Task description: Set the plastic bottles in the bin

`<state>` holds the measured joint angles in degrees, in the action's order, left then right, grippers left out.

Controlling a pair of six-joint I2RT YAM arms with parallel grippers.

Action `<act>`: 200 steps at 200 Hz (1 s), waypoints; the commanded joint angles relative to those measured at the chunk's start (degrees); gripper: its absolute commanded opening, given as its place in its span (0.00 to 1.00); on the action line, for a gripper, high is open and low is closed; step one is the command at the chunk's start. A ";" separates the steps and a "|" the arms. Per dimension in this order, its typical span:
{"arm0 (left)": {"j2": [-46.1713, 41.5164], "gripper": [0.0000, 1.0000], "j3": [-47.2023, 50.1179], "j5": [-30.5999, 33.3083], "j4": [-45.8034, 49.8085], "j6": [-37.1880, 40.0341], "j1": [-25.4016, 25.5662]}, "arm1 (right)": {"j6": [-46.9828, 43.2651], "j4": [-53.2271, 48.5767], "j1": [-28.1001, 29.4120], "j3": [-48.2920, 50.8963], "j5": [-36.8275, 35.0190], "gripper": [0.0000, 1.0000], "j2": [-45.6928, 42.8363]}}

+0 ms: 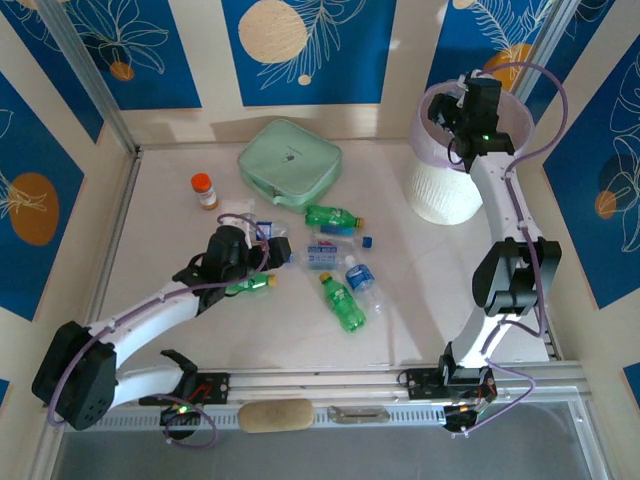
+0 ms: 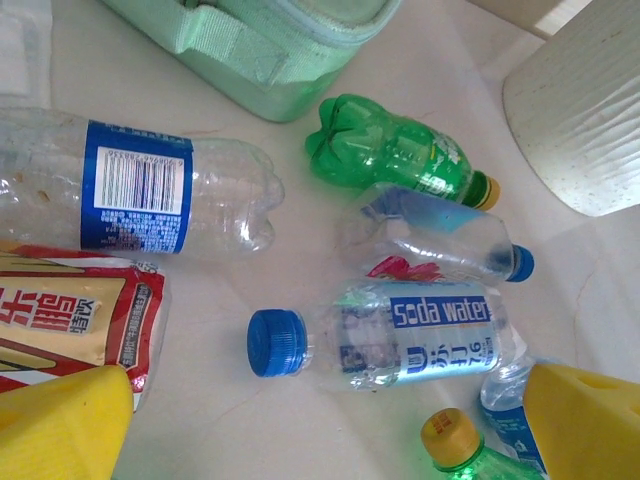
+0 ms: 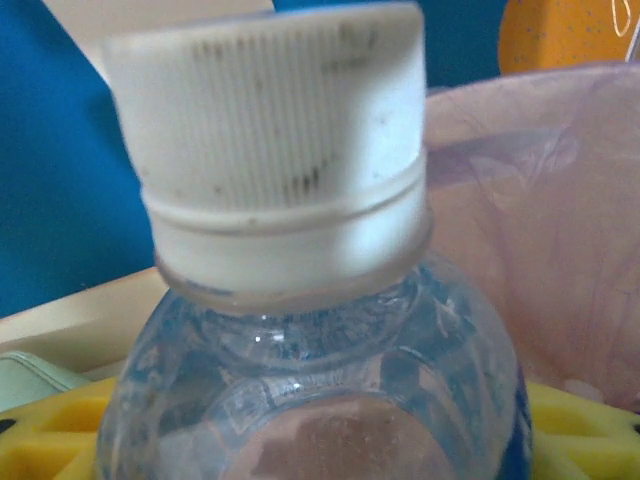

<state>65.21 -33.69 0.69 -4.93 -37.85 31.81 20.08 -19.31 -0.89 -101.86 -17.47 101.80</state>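
Several bottles (image 1: 343, 300): lying on the table (image 1: 160, 250).
Left gripper (image 2: 325, 378): hovering above them, spread wide.
Right gripper (image 1: 460, 125): hanging over the bin (image 1: 445, 195) with a white-capped bottle (image 3: 280, 150); clamping or releasing, cannot tell.

Printed in white on the blue label of a clear blue-capped bottle (image 2: 400, 340), lying on its side in the left wrist view: "soda water". Beneath those words, on the same label, larger dark blue characters, Japanese by the look, not surely legible. On the blue label of a second clear bottle (image 2: 150, 190), upper left: a white barcode panel with black bars, the digits along its edge too small to read. On a red-and-cream packet (image 2: 70, 315) at the left edge: big red Chinese characters, partly cut off. On the green bottle (image 2: 390, 150): pale lettering, blurred beyond reading.
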 commanded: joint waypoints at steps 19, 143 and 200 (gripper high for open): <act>-2.29 1.00 -0.15 1.70 0.97 0.41 -0.54 | 0.55 -0.55 -0.33 -4.00 -0.07 0.81 -1.56; 0.01 1.00 -0.66 -0.07 -1.56 -0.12 -0.57 | -2.72 3.14 6.19 9.64 4.42 0.85 -16.20; 2.92 1.00 -1.82 2.24 -2.10 -2.41 -0.59 | -6.83 -2.62 16.49 19.26 9.68 0.87 -23.52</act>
<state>67.13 -33.69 1.98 -5.10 -38.85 31.77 16.47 -18.15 11.73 -85.45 -11.29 81.10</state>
